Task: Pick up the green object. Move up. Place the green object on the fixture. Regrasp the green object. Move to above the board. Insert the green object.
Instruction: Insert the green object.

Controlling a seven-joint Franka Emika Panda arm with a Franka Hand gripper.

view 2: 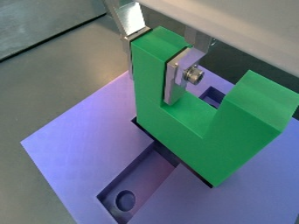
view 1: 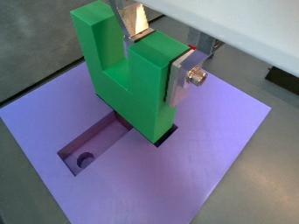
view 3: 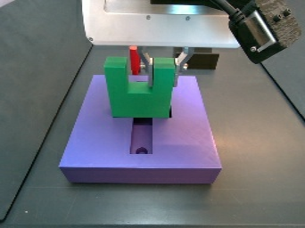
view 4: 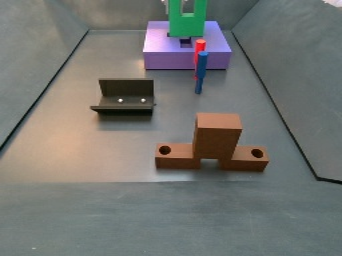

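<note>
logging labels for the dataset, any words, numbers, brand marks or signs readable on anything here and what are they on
None: no text can be read in any view.
green object: plain, no marking.
board: plain purple, no marking.
fixture: two pale dots only, not characters.
brown wooden block: no marking.
red peg: no marking.
gripper, over the board with its fingers on one prong of the green object: no visible label.

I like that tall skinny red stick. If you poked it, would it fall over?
Probably yes. The red stick stands upright on a narrow end beside the purple board, so a poke would likely tip it. It looks stiff, not bendy. The gripper is busy holding the green block.
</note>
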